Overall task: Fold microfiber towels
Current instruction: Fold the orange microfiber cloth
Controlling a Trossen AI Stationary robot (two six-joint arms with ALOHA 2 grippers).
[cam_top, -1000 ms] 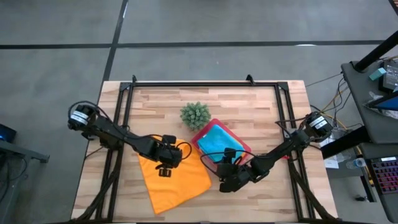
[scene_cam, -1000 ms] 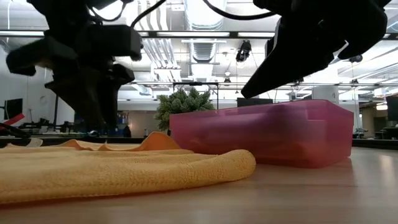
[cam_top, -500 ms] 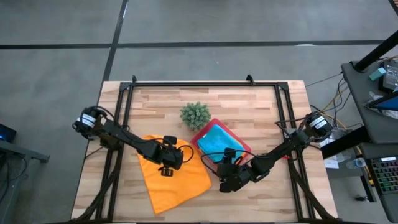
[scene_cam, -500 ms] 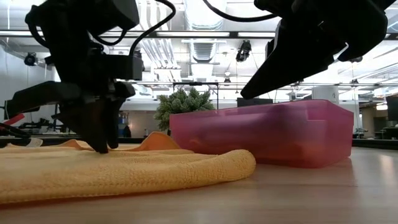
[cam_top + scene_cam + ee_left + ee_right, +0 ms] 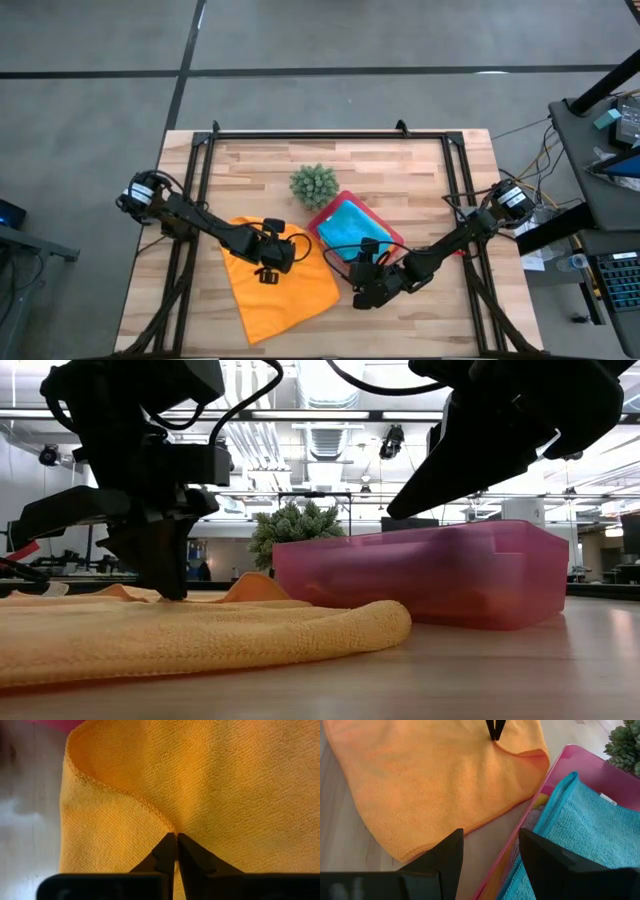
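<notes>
An orange microfiber towel (image 5: 285, 290) lies spread on the wooden table, its far right corner (image 5: 532, 755) curled over by the pink tray (image 5: 388, 232). My left gripper (image 5: 176, 837) stands on the towel near that corner, shut on its hem; the low view shows it (image 5: 168, 588) coming down from above. A light blue towel (image 5: 345, 225) lies folded in the tray. My right gripper (image 5: 487, 857) hovers open above the towel's right edge, beside the tray's near side, touching nothing. My left gripper pinches the orange towel's stitched hem (image 5: 167, 824) between its two fingertips, where the edge curls over near the far right corner. The fingers slant steeply down from above. The towel stays slack on the table; one layer or two, I cannot tell.
A small spiky green plant (image 5: 314, 185) stands behind the tray. Black frame rails (image 5: 200, 180) run along the table's left and right sides. Bare wood (image 5: 400, 170) shows toward the far edge and at the near right.
My left gripper has sunk onto the orange towel and shut on its hem. The towel has stayed flat where it lay.
</notes>
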